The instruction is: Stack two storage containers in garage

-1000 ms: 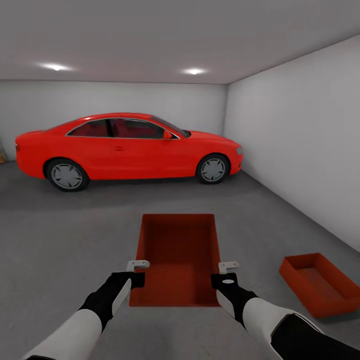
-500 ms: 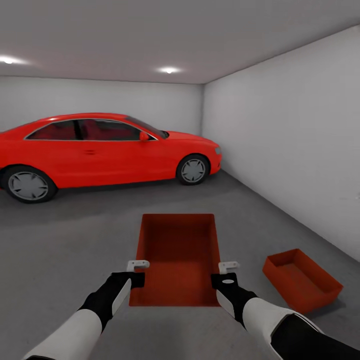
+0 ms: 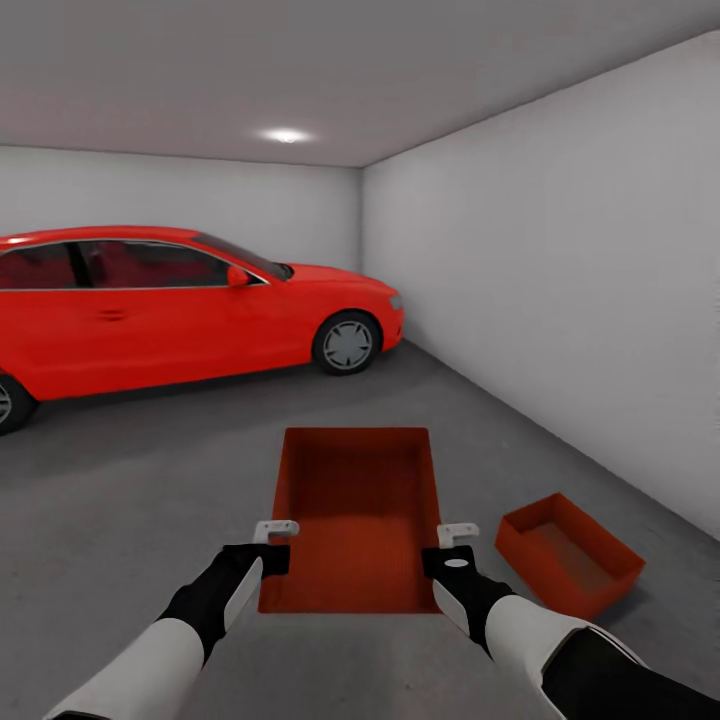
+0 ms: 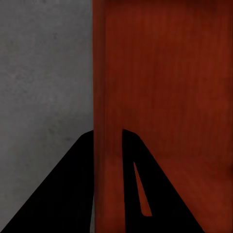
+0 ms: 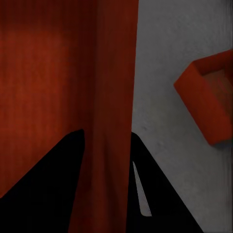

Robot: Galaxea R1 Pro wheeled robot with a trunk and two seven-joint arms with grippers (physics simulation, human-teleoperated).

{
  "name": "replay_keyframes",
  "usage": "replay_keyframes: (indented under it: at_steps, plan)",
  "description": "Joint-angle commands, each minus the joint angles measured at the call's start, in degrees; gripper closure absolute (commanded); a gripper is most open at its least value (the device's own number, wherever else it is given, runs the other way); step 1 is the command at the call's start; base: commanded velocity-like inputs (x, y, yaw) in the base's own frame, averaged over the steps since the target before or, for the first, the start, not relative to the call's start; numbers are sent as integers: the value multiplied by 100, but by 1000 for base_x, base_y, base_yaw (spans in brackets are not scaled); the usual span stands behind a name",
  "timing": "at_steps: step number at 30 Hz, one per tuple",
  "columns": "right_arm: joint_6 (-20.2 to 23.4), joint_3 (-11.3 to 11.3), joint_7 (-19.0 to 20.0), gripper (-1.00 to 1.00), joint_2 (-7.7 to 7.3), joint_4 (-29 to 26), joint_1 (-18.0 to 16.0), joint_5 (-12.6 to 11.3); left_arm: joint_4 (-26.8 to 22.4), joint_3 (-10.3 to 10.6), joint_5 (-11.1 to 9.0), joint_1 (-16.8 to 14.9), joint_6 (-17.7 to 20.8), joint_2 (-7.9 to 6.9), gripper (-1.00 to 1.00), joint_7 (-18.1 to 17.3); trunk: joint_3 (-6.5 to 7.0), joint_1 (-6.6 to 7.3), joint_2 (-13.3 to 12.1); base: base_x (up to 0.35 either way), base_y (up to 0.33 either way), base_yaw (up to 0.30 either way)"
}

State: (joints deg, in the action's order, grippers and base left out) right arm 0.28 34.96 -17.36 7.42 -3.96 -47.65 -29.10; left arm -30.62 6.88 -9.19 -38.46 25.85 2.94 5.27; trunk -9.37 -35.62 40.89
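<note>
Left claw (image 3: 277, 545) clamped on left wall of held container (image 3: 355, 515); right claw (image 3: 456, 548) clamped on its right wall. Bin carried level between both claws, above grey concrete floor (image 3: 150, 480). Second container (image 3: 568, 552) on floor, just right of right claw, near white wall (image 3: 560, 280). Red car (image 3: 170, 305) far ahead-left.
</note>
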Motion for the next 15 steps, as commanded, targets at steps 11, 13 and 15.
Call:
replay_keyframes:
  at_steps: [11, 13, 15]
  plan:
    - [-11, 46, -573, 100, 6, 24, -1, -140, -23, -11, 172, -5, -212, 49, 100, 79, -10, -5, 7, 322, 0, -83]
    - [-11, 46, -570, 100, 6, 23, -2, -140, -20, -11, 172, -4, -212, 49, 100, 79, -10, -5, 7, 322, 0, -1]
    - [-8, 46, -568, 100, 5, 20, -4, -140, -22, -11, 172, -6, -212, 49, 100, 79, -10, -5, 7, 322, 0, 0]
